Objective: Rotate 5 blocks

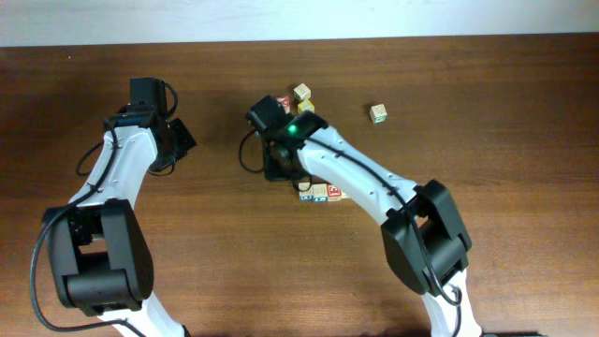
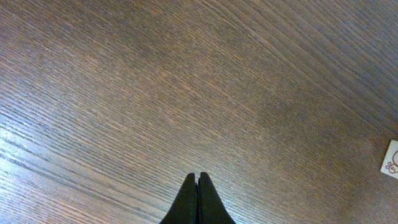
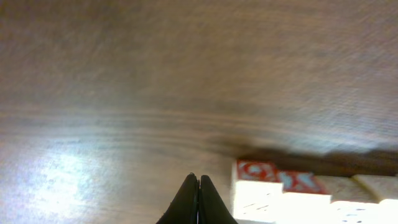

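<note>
Overhead: right arm (image 1: 356, 168) covers part of block row (image 1: 323, 193); prints too small to read. Left wrist: pale block (image 2: 391, 159) cut by right edge. Right wrist: whole view blurred; red-faced blocks (image 3: 280, 182) cut by bottom edge, letters illegible.

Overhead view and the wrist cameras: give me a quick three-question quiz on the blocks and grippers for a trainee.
1. True or false: the right gripper is holding a block.
2. In the overhead view, the lone block is: A) stacked on another block; B) by itself, apart from the rest; C) hidden under an arm.
3. In the right wrist view, what colour is the print on top of the nearest block?

Key: 1 false, its fingers are shut on nothing; 2 B; 3 red.
</note>
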Controlling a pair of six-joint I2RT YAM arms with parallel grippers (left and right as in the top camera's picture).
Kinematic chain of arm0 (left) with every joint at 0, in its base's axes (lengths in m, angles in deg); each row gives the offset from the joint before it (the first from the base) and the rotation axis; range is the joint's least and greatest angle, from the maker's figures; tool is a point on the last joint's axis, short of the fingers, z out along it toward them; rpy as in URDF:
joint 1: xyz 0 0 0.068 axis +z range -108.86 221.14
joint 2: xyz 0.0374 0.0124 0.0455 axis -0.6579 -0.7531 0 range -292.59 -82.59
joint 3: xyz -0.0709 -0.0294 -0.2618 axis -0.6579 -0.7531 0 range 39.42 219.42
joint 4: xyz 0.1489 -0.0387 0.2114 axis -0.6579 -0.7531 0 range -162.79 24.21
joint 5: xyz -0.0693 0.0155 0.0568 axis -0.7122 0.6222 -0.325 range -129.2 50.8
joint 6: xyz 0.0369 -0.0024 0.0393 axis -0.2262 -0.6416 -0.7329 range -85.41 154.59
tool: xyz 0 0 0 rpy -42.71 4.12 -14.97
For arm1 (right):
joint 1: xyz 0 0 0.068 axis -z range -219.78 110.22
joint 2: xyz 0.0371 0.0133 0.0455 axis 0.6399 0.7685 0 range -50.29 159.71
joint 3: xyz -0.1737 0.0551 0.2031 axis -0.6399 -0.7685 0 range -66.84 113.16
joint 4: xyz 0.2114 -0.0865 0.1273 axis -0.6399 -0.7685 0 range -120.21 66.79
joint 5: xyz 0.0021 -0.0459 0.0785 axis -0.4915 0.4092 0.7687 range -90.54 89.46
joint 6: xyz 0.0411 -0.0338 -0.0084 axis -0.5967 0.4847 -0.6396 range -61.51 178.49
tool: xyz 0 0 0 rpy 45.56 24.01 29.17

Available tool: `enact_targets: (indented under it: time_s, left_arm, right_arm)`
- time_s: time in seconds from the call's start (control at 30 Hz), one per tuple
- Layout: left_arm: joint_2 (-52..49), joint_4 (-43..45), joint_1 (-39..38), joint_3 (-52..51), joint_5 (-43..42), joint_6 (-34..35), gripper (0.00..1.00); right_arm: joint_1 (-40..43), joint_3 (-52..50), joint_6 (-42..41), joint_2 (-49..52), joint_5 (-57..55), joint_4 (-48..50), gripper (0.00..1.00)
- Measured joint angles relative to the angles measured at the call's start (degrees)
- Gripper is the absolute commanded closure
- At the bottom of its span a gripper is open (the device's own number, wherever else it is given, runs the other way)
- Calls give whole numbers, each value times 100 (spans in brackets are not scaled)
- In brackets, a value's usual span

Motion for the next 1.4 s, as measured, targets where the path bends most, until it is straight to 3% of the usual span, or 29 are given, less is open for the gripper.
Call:
enact_targets:
  time_s: [0.23,1.4]
  left_arm:
    - [0,0,0,-2,0,0,100]
    - [0,0,0,-2,0,0,100]
  right_arm:
    - [542,-129,240,33,-46,267,96]
    - [256,-520,212,251,7,214,96]
